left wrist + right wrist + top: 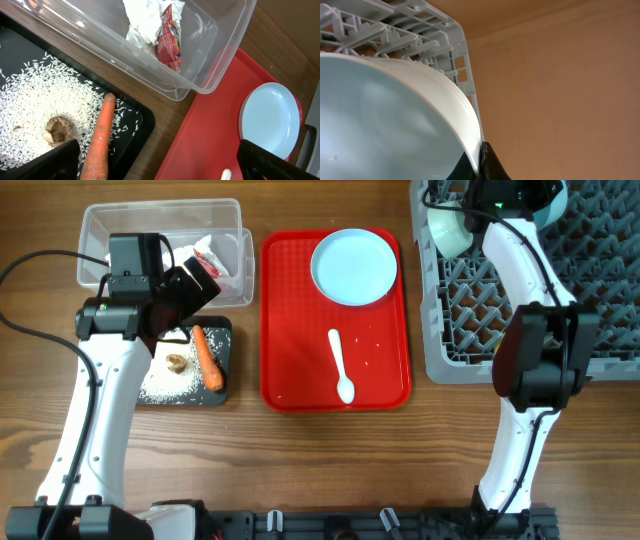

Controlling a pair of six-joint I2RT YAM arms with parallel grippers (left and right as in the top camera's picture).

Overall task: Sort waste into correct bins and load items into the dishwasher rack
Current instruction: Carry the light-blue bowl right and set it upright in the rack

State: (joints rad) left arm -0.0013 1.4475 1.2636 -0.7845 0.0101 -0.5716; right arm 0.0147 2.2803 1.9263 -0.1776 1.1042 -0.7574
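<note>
Nearest, in the black tray: loose rice grains, a carrot piece, a brown scrap. Just above, left hand, fingers wide apart, empty. Alongside on the red serving tray, a white spoon, then the pale-blue plate. Beyond, in the clear tub, crumpled paper with red wrapper. Farthest, at the dishwasher rack's corner, right hand clamped on the mint-green bowl's rim.

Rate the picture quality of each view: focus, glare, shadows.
Overhead: sharp and evenly lit, with only soft shadows on the table. Left wrist: crisp, with bright glints along the clear tub wall. Right wrist: the bowl crowds the lens and looks soft, while the rack behind it is clearer.
</note>
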